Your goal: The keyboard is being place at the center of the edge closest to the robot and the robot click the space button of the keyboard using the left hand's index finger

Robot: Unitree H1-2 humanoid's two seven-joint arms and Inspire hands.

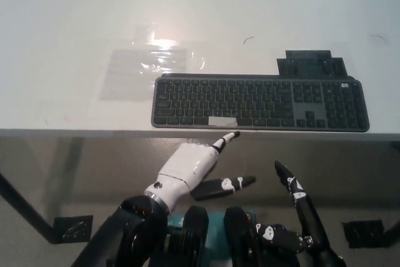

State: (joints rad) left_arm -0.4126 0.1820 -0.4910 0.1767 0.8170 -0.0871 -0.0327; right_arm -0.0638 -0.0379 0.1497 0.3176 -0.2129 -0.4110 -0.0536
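A dark grey keyboard (259, 102) lies along the near edge of the white table (75, 35). A pale strip marks its space bar (222, 121). My white left hand (194, 167) is just in front of the table edge with one finger pointing at the keyboard. That fingertip (234, 134) is off the keys, a little in front and to the right of the space bar. The hand is in a pointing pose and holds nothing. My black right hand (297, 214) rests at the bottom right, fingers spread, in front of the table edge.
A flat dark bracket (310, 65) lies behind the keyboard's right half. A sheet of clear plastic (147, 64) lies on the table to the back left. Table legs and dark floor plates (362, 232) show below the edge.
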